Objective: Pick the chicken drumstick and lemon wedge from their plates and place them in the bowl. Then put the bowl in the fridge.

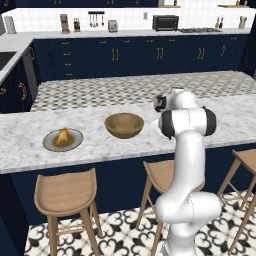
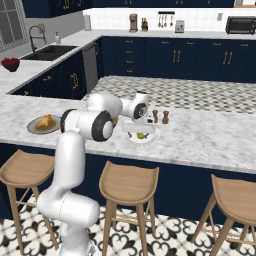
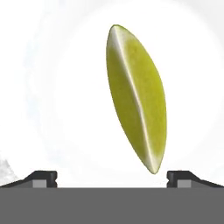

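A: Where is the lemon wedge point(image 3: 136, 98)?
B: Lying on the white plate point(image 3: 65, 87) on the marble counter point(image 2: 210, 135), right under the gripper point(image 3: 112, 177). From the right base camera the wedge is a small green spot on that plate.
A: And the jaws?
B: Spread wide, one fingertip either side of the wedge, holding nothing.
A: The rest?
B: The chicken drumstick point(image 1: 63, 136) sits on the grey-olive plate point(image 1: 50, 145); the wooden bowl point(image 1: 124, 125) stands between the plates. Two small shakers point(image 2: 160, 116) stand just beyond the white plate.

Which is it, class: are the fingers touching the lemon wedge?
Apart. In the hand view, the open fingers flank the lemon wedge with white plate between.
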